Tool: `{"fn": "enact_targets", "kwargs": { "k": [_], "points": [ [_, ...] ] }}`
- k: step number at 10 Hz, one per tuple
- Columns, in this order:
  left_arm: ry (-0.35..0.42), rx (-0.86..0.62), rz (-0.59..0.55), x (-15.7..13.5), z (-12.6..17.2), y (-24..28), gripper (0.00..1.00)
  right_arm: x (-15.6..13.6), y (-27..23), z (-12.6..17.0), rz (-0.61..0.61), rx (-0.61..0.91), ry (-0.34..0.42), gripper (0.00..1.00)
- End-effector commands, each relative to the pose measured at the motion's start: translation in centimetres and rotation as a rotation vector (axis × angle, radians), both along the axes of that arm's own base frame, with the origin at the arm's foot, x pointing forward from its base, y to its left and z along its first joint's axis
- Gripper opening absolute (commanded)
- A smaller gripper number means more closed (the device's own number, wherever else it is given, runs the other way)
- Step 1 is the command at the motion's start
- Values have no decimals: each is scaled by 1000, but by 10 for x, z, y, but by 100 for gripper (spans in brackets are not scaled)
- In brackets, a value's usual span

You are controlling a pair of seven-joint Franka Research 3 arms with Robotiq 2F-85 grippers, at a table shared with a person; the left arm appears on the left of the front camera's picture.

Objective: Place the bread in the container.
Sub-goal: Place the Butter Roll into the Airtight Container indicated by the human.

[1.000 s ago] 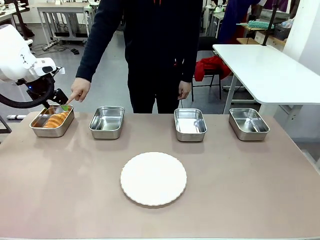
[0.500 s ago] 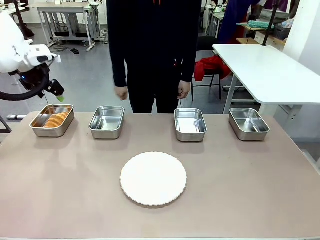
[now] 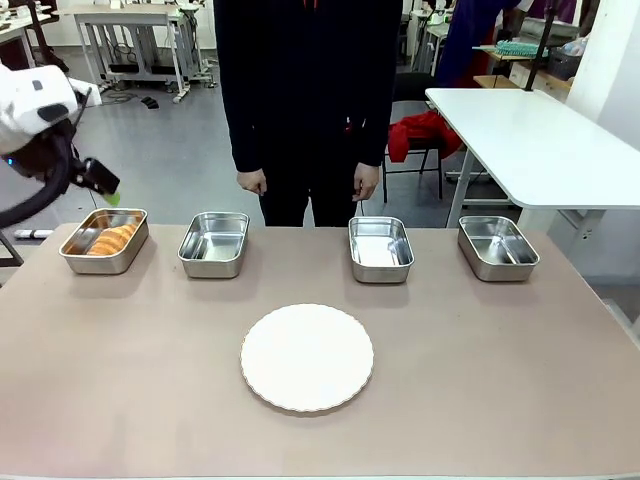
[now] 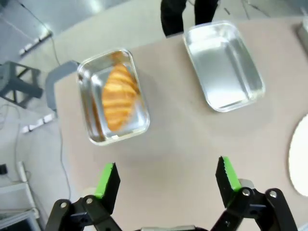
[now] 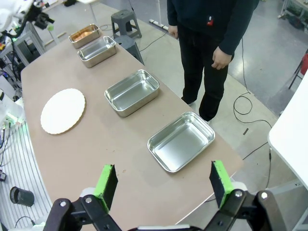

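One bread lying in the container — ahead of the left gripper, jaws spread wide, nothing held; three more trays empty; one white plate; right gripper spread too, empty — two trays just ahead.

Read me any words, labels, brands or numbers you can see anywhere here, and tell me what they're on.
No readable text.
Small red mark on the person's dark top: too small to read.
The bread, its container, the other trays and the white plate: no print visible.
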State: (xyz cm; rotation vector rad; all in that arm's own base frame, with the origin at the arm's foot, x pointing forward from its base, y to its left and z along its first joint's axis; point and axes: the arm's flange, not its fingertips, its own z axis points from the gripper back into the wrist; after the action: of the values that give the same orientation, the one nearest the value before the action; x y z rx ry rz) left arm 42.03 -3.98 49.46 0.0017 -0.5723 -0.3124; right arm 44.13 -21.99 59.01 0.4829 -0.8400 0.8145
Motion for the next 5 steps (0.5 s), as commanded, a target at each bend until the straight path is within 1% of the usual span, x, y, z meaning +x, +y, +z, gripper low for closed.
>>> {"fn": "enact_targets", "kwargs": {
  "k": [1,2,3,5],
  "points": [
    [1,19,-9,-38,-10,-8,100,1,2,2,4,6,-11,100],
    [1,24,-7,-50,-17,-14,100,1,2,2,4,6,-11,100],
    [0,-1,10,-59,-25,-16,100,1,2,2,4,6,-11,100],
    [41,-21,-17,-59,-36,-14,100,1,2,2,4,6,-11,100]
  ]
}}
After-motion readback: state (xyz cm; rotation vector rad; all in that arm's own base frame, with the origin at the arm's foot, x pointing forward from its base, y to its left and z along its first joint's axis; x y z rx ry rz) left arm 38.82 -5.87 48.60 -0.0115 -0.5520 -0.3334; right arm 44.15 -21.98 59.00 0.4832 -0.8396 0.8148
